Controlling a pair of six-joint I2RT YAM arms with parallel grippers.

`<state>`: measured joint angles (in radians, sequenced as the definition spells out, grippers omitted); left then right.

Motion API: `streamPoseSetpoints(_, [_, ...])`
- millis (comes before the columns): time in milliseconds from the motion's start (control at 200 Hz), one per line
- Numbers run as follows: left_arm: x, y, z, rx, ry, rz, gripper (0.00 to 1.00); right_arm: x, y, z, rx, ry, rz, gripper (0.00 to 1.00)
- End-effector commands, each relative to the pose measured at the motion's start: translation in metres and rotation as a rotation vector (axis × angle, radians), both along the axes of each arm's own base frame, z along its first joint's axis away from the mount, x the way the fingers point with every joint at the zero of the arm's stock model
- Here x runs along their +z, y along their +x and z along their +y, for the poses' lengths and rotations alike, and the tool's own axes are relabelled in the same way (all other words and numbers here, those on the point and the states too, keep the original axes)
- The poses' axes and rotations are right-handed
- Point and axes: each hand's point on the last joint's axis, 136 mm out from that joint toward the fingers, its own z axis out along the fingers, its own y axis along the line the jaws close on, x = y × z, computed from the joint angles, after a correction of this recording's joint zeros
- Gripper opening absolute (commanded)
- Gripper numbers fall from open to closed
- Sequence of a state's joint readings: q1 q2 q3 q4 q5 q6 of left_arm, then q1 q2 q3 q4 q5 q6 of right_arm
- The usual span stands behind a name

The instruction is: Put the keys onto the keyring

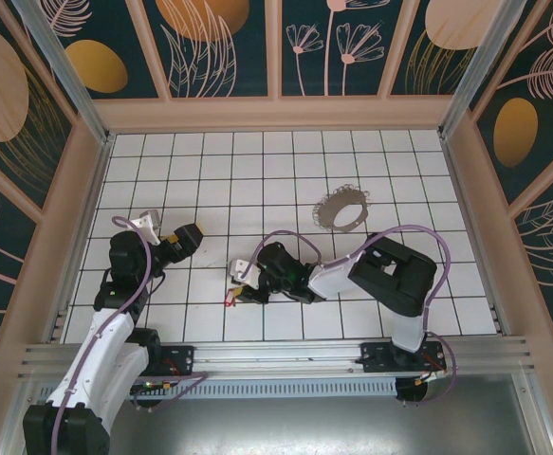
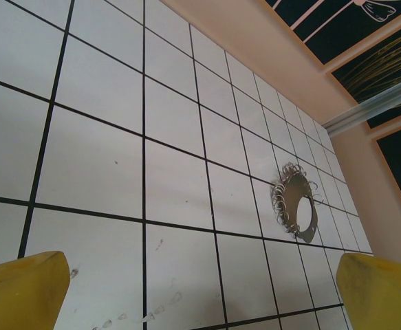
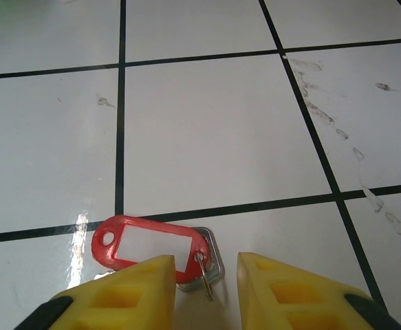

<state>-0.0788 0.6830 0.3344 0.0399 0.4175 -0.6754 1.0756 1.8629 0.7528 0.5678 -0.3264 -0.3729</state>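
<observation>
The keys are a red plastic tag with a white label, a small silver ring and a metal piece under one end, lying flat on the white tiled floor. My right gripper is low over that ring end. Its yellow fingers stand apart, the left one over the tag's edge and the small ring in the gap. From above, the keys lie just left of the right gripper. The keyring, a grey hoop fringed with silver loops, lies further back on the right. My left gripper hovers wide open facing the keyring.
The tiled floor is bounded by beige walls at the back and sides. An aluminium rail carrying both arm bases runs along the near edge. Smudge marks dot the tiles near the right gripper.
</observation>
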Motion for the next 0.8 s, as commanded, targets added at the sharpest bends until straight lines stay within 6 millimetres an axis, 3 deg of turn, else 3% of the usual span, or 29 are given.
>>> streamPoseSetpoints(0, [0.0017, -0.0004, 0.0009, 0.005, 0.003, -0.002, 0.99, -0.0017, 0.0016, 0.006, 0.009, -0.009, -0.026, 0.27])
streamPoseSetpoints(385, [0.0021, -0.0002, 0.0017, 0.009, 0.01, 0.0, 0.99, -0.0053, 0.0006, 0.0052, 0.016, -0.022, -0.029, 0.16])
streamPoseSetpoints(796, [0.005, 0.0, 0.0031, 0.015, 0.018, -0.002, 0.99, -0.0092, 0.0014, 0.0046, 0.015, -0.037, -0.032, 0.19])
